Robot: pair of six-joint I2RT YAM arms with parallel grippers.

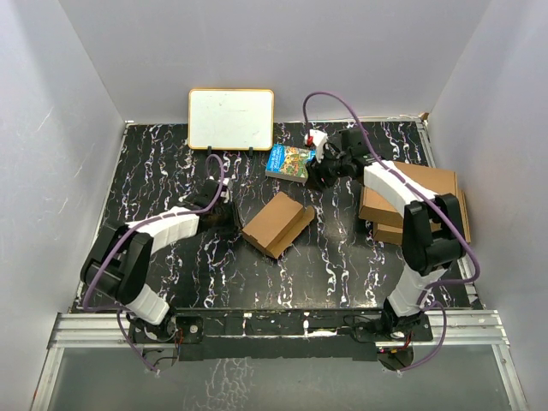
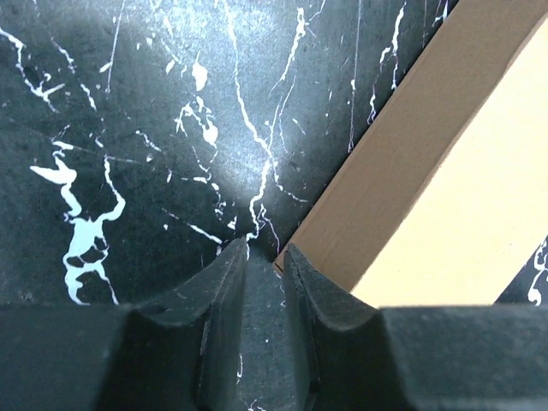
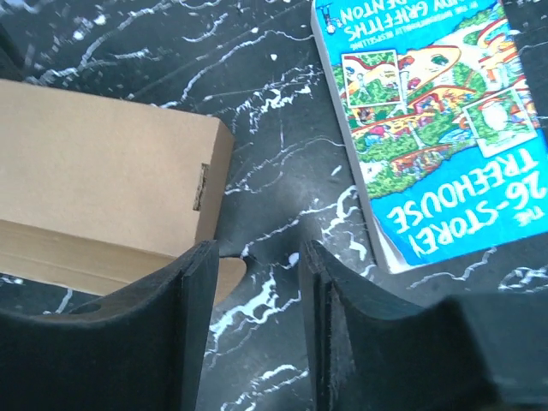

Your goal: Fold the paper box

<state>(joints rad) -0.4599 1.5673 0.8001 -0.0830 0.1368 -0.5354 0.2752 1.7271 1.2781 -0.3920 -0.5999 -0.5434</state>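
The paper box (image 1: pixel 276 224) is a brown cardboard piece lying mid-table, partly folded, with one panel raised. My left gripper (image 1: pixel 229 216) sits low at the box's left side. In the left wrist view its jaws (image 2: pixel 261 250) stand a narrow gap apart with only table between them, and the box's edge (image 2: pixel 402 163) runs just beside the right finger. My right gripper (image 1: pixel 315 178) hovers behind the box to its right. Its jaws (image 3: pixel 257 247) are open and hold nothing. A corner of the box (image 3: pixel 111 180) lies to their left.
A colourful paperback book (image 1: pixel 288 162) (image 3: pixel 437 128) lies just left of the right gripper's fingers. A whiteboard (image 1: pixel 231 118) stands at the back. Two larger brown boxes (image 1: pixel 428 184) are stacked at the right edge under the right arm.
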